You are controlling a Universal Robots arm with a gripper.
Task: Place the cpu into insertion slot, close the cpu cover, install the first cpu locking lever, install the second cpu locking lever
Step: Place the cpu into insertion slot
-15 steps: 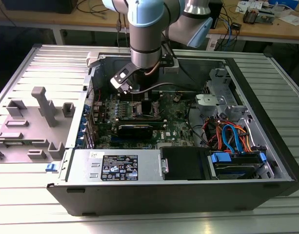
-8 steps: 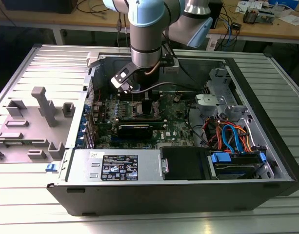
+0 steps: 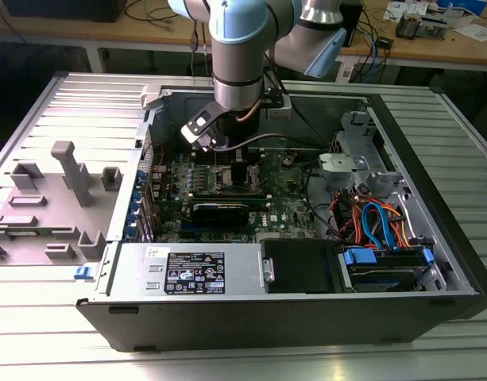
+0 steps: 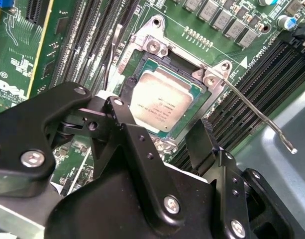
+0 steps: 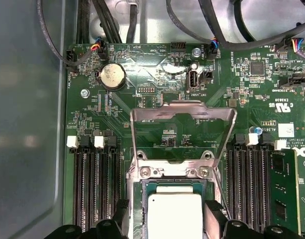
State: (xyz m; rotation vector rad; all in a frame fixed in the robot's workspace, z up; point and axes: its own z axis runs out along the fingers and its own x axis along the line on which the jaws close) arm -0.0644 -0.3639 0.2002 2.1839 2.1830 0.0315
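Observation:
The cpu (image 4: pixel 162 107) lies flat in the insertion slot (image 4: pixel 151 47), its silver-grey top facing up. My gripper (image 4: pixel 164 117) hovers just over it, open, with one black finger (image 4: pixel 120 119) off each side of the chip. In the first wrist view the cpu (image 5: pixel 174 214) sits below the cpu cover (image 5: pixel 182 112), which stands raised on its hinge, and the gripper (image 5: pixel 169 219) straddles the chip. One locking lever (image 4: pixel 256 117) sticks out unlatched past the socket, and a second lever (image 4: pixel 115 47) stands beside its other side. The exterior view shows the gripper (image 3: pixel 227 163) low over the motherboard (image 3: pixel 287 198).
Long black memory slots (image 5: pixel 92 189) flank the socket on both sides. The open computer case (image 3: pixel 418 294) walls in the board, with loose cables (image 3: pixel 378 222) and a drive bay at the exterior view's right. Grey fixtures (image 3: pixel 72 175) stand on the table at the exterior view's left.

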